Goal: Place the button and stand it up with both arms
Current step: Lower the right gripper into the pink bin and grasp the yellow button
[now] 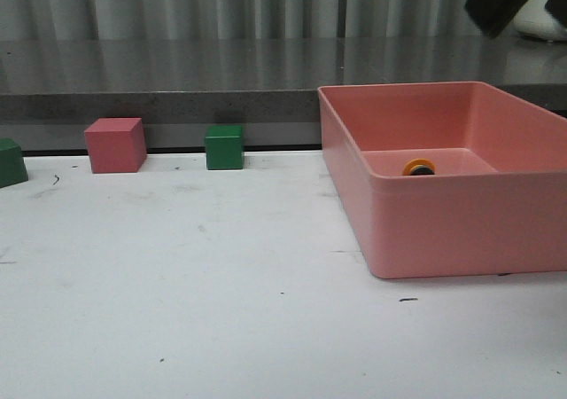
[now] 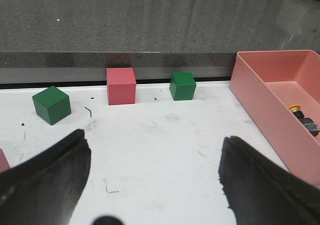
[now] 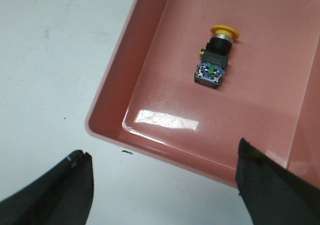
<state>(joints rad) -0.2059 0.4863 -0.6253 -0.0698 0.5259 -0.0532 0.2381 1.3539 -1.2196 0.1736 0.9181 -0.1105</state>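
Both claws hang spread wide and empty: left claw (image 2: 155, 185) over bare table (image 2: 165, 135), right claw (image 3: 165, 185) above the near corner of the pink bin (image 3: 107, 112). Centre-right of that wrist view, the button (image 3: 216, 60) lies on its side on the bin floor. Looks small, light, rigid; the rounded yellow cap likely slips, so pinch the black body's flat sides.

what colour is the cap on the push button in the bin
Yellow-orange, on the black-bodied push-button lying in the pink bin; clearest in the right wrist view.
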